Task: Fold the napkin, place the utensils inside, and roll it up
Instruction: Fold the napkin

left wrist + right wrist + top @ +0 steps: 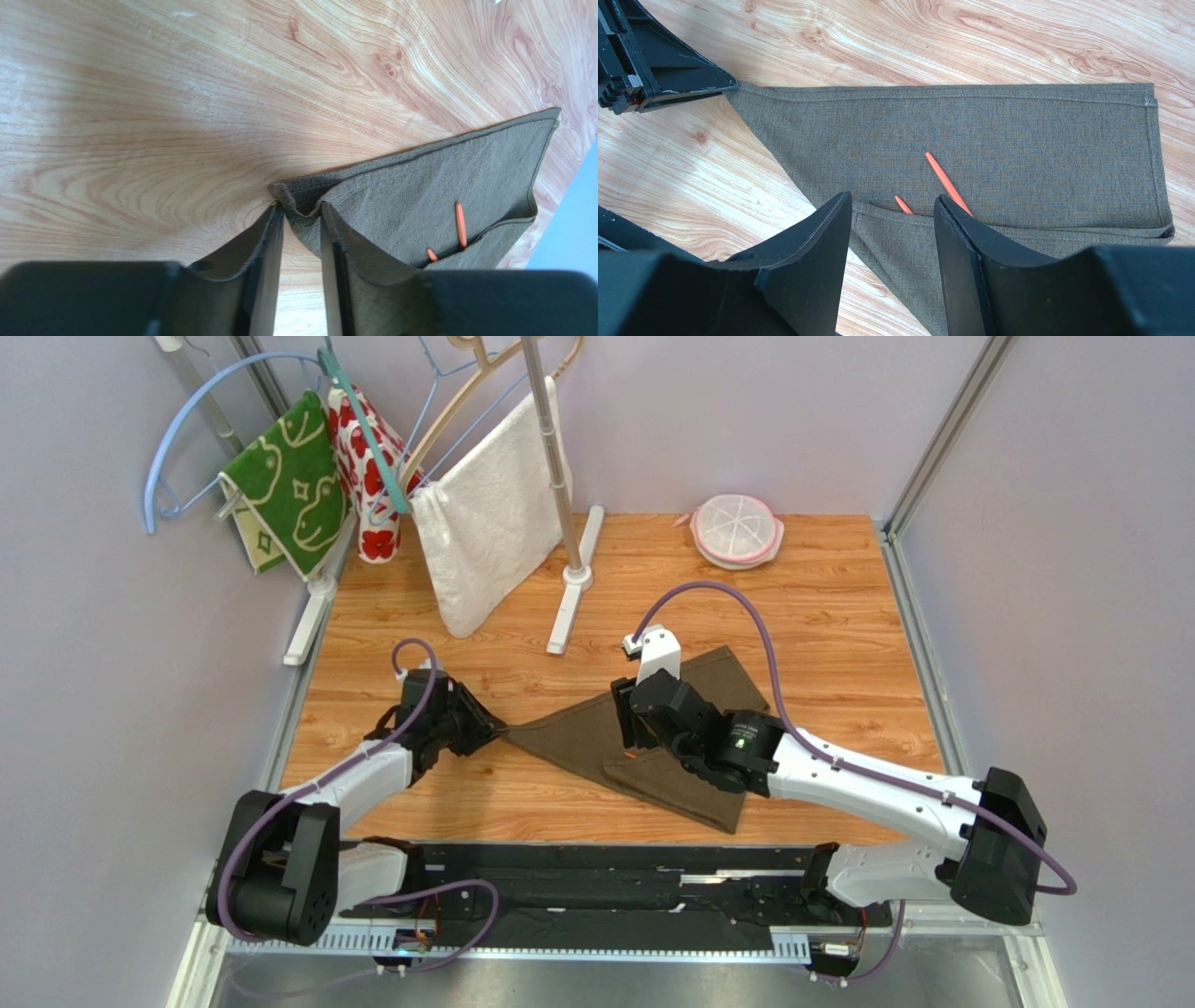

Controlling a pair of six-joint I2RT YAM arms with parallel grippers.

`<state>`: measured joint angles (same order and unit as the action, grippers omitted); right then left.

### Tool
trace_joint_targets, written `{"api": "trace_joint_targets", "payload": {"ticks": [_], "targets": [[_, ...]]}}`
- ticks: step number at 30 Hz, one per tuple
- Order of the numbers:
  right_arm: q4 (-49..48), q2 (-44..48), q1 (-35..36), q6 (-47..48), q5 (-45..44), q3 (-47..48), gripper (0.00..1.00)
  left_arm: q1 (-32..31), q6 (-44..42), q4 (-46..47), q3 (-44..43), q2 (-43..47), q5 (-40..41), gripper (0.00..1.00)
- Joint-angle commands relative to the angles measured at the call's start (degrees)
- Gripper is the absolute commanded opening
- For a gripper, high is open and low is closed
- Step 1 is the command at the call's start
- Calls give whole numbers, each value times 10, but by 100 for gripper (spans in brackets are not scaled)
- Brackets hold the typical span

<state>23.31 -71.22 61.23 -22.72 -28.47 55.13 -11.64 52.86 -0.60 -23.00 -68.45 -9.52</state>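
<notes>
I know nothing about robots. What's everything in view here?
napkin: one, dark brown, folded triangle mid-table
utensils: two, orange, in napkin's fold
towel: one, white, hanging at back
green cloth: one, hanging back left
red-white cloth: one, hanging beside it
hangers: several, blue, teal, beige, back
stands: two, white, at back
round container: one, pink-white, far right
table: one, light wood
left gripper: one, black, pinching napkin's corner
right gripper: one, black, open above the napkin

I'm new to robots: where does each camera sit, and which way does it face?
Top external: above and behind, looking down on the table; both arms and bases show.
Left wrist: on the left arm, facing past the left gripper to the pinched napkin corner.
Right wrist: on the right arm, looking past the open right gripper at the napkin.
Shared: both wrist views show orange utensils.
</notes>
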Motion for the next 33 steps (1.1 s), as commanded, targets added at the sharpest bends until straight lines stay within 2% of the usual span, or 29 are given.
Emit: {"api": "trace_joint_targets", "payload": {"ticks": [1,6,10,15,23,29,33], "targets": [[-12,25,-2,-11,-18,-3,51,-3,-15,8,-23,-5,5,29],[-5,37,-2,-14,-21,-9,51,-4,-21,-6,-27,-8,-1,21],[-3,44,-3,-14,-30,-16,51,-4,-41,0,-27,-9,-1,0],[6,47,-33,-15,-24,-27,51,-14,-96,22,-53,-6,-26,0],[12,100,-123,-25,5,-78,51,-142,-176,31,-127,10,-16,0],[34,152,-171,-29,3,-102,51,-278,-231,86,-194,-13,-28,0],[45,177,-188,-32,3,-112,51,-381,-293,107,-244,-68,-46,0]]}}
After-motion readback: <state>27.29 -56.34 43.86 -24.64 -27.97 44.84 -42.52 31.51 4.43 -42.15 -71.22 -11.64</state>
